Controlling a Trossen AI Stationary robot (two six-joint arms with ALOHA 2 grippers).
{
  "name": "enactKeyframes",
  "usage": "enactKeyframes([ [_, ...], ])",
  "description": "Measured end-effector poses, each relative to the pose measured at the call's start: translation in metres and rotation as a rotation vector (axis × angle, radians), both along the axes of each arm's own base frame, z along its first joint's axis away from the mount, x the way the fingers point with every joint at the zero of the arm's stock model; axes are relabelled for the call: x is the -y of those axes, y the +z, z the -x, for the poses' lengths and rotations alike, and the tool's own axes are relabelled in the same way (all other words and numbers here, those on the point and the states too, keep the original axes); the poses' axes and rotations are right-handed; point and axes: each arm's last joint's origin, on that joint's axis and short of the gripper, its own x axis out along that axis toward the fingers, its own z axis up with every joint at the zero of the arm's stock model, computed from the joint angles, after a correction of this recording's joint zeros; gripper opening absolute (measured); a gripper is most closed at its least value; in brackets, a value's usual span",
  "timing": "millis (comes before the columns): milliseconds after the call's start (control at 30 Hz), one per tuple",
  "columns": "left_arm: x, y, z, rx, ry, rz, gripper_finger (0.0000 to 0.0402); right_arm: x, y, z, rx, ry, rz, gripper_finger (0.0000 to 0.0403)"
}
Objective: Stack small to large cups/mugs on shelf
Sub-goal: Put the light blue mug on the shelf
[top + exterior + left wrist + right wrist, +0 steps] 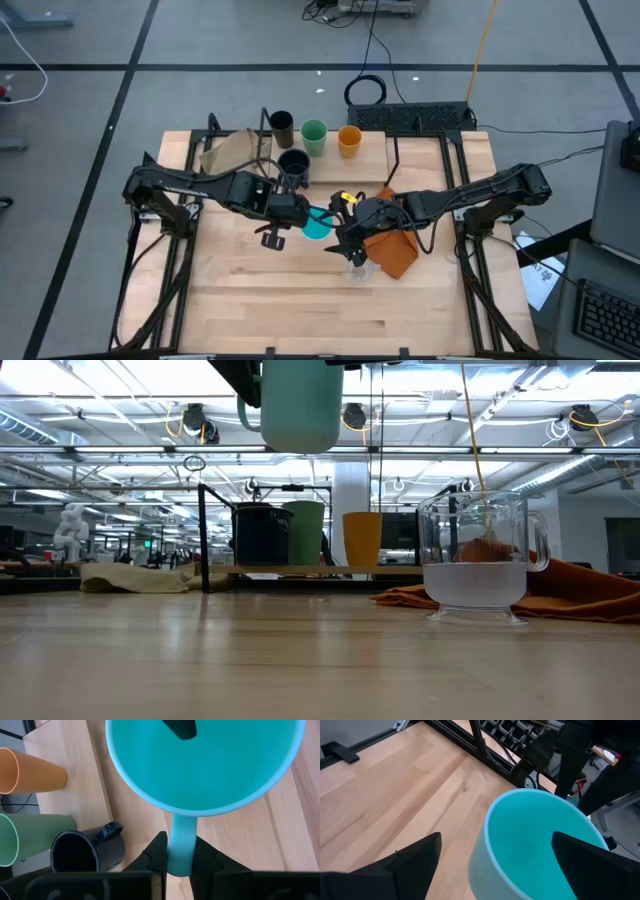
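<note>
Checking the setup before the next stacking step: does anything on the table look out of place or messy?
Yes. An orange cloth lies crumpled on the tabletop beside the clear cup, and a beige cloth is bunched at the shelf's left end. No spill or damage is visible.

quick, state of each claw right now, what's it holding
Left claw: closed on the light blue mug's handle, mug held off the table.
Right claw: open, fingers either side of the same mug, not gripping.
</note>
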Motion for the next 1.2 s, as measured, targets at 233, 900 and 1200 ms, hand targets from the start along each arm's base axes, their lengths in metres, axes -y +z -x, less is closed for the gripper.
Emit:
enactKeyframes([
  [233, 0.000, 0.000, 0.000, -0.003, -0.007, -0.003, 0.0044, 0.000, 0.000, 0.000, -0.002, -0.012, -0.025, 0.0318],
  [900, -0.008, 0.014, -0.002, 0.040, -0.032, -0.028, 0.0044, -0.001, -0.003, -0.002, -0.018, -0.036, -0.073, 0.0169],
  [1200, -0.008, 0.017, -0.003, 0.065, -0.033, -0.024, 0.0044, -0.001, -0.002, -0.002, -0.007, -0.033, -0.066, 0.0166],
])
